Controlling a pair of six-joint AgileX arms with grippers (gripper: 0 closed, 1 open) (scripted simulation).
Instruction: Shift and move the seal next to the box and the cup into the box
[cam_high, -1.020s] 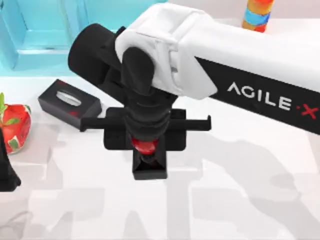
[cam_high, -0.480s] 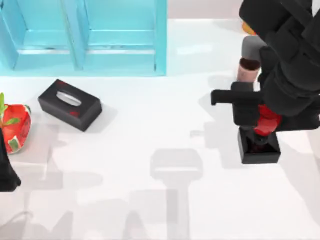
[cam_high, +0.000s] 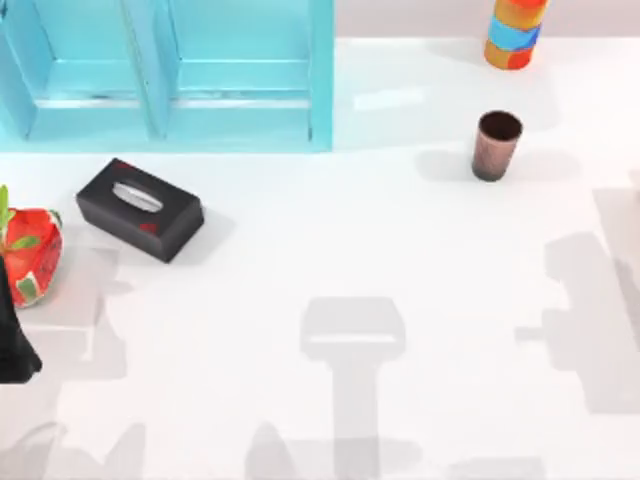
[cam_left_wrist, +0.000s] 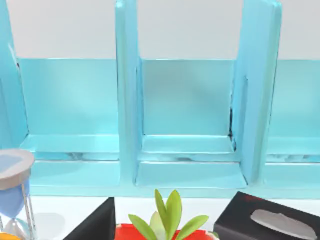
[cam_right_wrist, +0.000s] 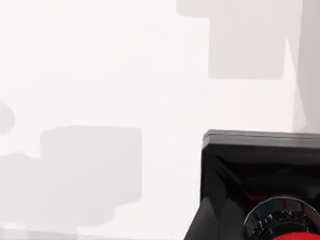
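Right tool (cam_right_wrist: 286, 226) pinches the seal (cam_right_wrist: 256, 161) by its red knob. The right wrist view looks along the knob to the black block base, with bare bench (cam_high: 330, 250) beyond it. Judged from this, the seal hangs above the bench, not standing on it, held upright so that it can be set down on its base. The seal is well apart from the box (cam_high: 170, 90), the blue compartmented unit at the far left, so its placement beside the box is not yet done.

The cup (cam_high: 496, 146) stands upright on the far right of the bench, near the striped cylinder (cam_high: 514, 32) and outside the box. A black tissue box (cam_high: 140, 209) and a red strawberry-shaped object (cam_high: 32, 255) lie near the box's front. The left arm (cam_high: 12, 340) is parked at the left edge; its tool's state cannot be told.

One second earlier the right arm stood over the bench centre with the seal. Half a second earlier it was at the right, partly hiding the cup. Now it has left the top view, only its shadow falls at the right, and the cup is uncovered.
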